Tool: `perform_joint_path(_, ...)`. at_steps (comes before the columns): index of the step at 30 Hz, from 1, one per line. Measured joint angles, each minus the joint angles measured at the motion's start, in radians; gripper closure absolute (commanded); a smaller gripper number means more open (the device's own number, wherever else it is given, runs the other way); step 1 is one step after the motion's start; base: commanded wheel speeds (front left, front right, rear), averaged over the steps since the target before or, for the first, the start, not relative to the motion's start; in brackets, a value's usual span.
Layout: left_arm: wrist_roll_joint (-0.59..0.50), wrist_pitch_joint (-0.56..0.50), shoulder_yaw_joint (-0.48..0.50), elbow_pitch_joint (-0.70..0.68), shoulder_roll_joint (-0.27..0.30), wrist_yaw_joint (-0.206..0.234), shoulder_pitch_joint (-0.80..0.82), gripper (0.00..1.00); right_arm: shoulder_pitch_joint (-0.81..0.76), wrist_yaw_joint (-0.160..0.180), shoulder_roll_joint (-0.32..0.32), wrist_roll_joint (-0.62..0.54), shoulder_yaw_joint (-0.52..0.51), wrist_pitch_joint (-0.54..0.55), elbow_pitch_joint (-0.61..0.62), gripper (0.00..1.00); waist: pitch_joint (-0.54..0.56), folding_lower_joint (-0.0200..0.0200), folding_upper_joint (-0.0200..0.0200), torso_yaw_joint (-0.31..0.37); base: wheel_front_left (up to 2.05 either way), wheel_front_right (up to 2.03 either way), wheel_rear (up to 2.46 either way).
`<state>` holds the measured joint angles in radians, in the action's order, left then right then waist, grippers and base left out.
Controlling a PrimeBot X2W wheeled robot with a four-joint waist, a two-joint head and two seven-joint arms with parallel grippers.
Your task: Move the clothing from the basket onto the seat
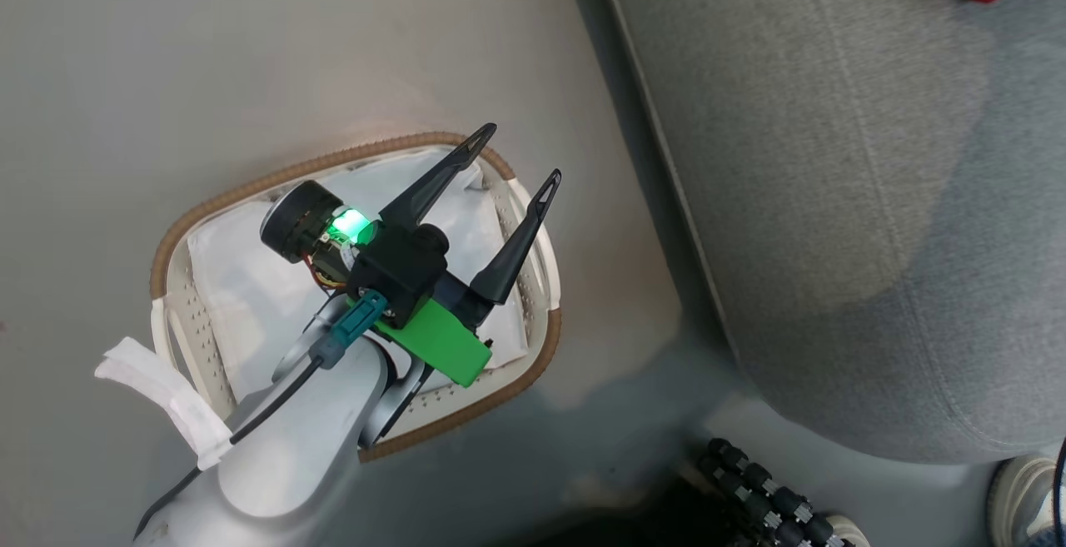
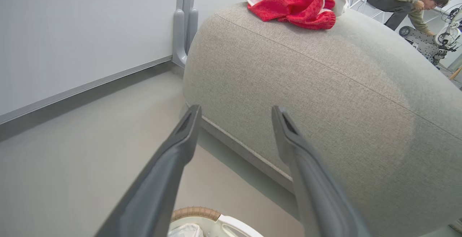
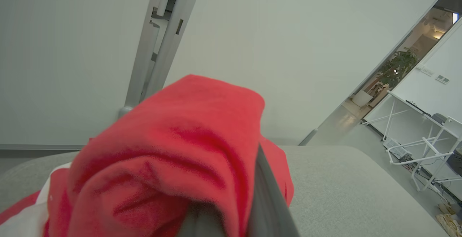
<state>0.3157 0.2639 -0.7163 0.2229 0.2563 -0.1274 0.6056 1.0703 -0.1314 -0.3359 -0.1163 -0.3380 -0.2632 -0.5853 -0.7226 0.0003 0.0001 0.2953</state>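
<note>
So the right gripper [image 3: 258, 168] is clamped tight on a bunch of the clothing [image 3: 173, 139], with red fabric draped over its fingers [image 3: 269, 201]. The seat [image 3: 343, 186] sits right underneath, so I'd guess the drop only needs those jaws to let go. The left gripper [image 1: 520, 154] is spread wide with nothing in it, hanging over the basket [image 1: 250, 189], where I can only see the white liner [image 1: 241, 280]. From the left one, the red pile is up and across the seat, well apart, and too bunched up to have a clear long axis. The right arm is the nearer 1 by a lot, and this looks nearly done to me.
</note>
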Motion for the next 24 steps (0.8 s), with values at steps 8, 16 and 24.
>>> perform_joint_path(8,-0.003,0.000,0.018,0.019,-0.009,0.000,-0.001,0.00,-0.161,0.000,0.089,0.018,-0.054,0.000,0.020,0.67,-0.059,0.0000,0.0000,-0.044,0.00,0.00,0.00)
perform_joint_path(16,0.005,0.000,0.074,0.032,-0.035,0.000,-0.046,0.00,-0.294,0.000,0.112,0.039,-0.041,0.000,0.096,0.00,0.019,-0.0001,0.0000,-0.060,0.00,0.00,0.00)
perform_joint_path(24,0.039,0.000,0.158,0.050,-0.078,-0.001,-0.121,0.00,-0.392,0.000,0.080,0.035,0.028,0.000,0.128,0.00,0.154,-0.0002,0.0000,-0.065,0.00,0.00,0.00)
